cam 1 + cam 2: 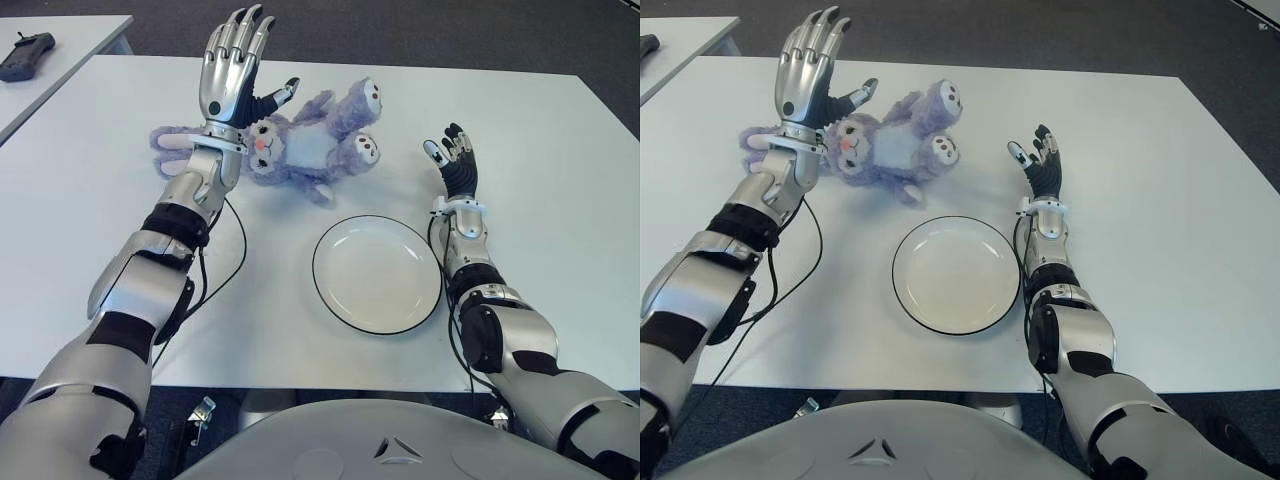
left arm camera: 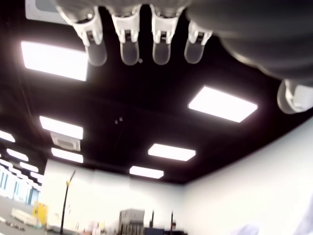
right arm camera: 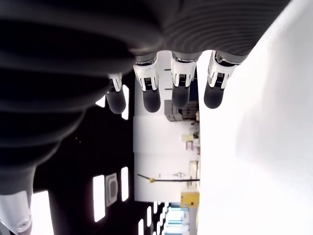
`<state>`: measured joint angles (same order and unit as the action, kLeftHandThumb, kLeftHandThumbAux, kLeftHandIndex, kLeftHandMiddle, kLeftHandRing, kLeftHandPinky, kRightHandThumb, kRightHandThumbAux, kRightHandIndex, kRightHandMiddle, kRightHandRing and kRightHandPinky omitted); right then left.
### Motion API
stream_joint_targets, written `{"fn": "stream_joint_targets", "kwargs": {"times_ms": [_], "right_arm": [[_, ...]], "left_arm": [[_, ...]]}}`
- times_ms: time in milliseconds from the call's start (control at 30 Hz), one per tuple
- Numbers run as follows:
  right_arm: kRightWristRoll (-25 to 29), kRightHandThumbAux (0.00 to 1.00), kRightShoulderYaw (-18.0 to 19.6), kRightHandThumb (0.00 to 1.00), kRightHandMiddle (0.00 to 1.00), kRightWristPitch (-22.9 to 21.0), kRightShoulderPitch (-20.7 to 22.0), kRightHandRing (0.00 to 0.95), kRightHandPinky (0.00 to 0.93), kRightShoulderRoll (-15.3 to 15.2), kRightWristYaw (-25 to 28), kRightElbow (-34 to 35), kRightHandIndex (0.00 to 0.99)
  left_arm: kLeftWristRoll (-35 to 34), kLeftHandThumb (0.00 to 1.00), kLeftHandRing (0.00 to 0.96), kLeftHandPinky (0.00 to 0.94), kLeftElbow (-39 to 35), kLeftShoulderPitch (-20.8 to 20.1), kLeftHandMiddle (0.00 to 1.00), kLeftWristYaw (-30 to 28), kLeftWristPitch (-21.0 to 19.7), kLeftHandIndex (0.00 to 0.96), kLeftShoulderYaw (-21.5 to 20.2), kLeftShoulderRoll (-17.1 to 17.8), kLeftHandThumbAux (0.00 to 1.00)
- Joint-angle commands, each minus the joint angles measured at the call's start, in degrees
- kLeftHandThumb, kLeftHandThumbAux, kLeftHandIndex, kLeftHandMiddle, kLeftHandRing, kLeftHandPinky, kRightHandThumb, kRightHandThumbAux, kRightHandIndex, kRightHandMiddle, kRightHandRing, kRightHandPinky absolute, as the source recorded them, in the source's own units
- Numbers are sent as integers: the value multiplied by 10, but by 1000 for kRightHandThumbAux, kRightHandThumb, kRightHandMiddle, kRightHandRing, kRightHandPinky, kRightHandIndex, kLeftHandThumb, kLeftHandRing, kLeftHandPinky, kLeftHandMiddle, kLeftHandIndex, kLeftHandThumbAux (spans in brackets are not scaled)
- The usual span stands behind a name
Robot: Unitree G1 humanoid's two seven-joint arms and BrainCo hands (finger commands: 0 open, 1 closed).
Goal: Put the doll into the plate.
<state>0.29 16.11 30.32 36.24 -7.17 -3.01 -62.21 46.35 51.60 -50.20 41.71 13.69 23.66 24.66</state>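
On the white table [image 1: 560,190], toward its far side, I see the purple plush doll [image 1: 305,140] lying on its back, feet pointing toward my right, just beyond the plate [image 1: 377,273] and not touching it. My left hand [image 1: 232,70] stands over the doll's head end with fingers spread straight and gripping nothing; I judge it is poised to come down for a grasp. The white, black-rimmed plate sits nearer me and holds nothing, so the transfer is not yet done. My right hand [image 1: 452,155] shows beside the plate's far right edge, fingers loosely extended, holding nothing.
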Motion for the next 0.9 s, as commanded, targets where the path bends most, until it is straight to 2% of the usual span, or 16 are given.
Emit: {"fn": "stream_joint_targets", "kwargs": {"times_ms": [33,600,900], "right_arm": [[5,611,4,0,82,-18,-207,45,0,56,-8,-128,68],[7,608,5,0,88,-20,-208,49,0,57,-9,-128,76],[8,620,6,0,96,-21,-210,54,0,57,-9,-127,88]], "left_arm": [[19,268,0,0,149,-69,0,-90,22,0,45,-27,198],[19,241,0,0,225,-101,0,-138,11,0,84,-36,200],[7,229,0,0,235,-98,0,-160,17,0,88,-29,202]]}}
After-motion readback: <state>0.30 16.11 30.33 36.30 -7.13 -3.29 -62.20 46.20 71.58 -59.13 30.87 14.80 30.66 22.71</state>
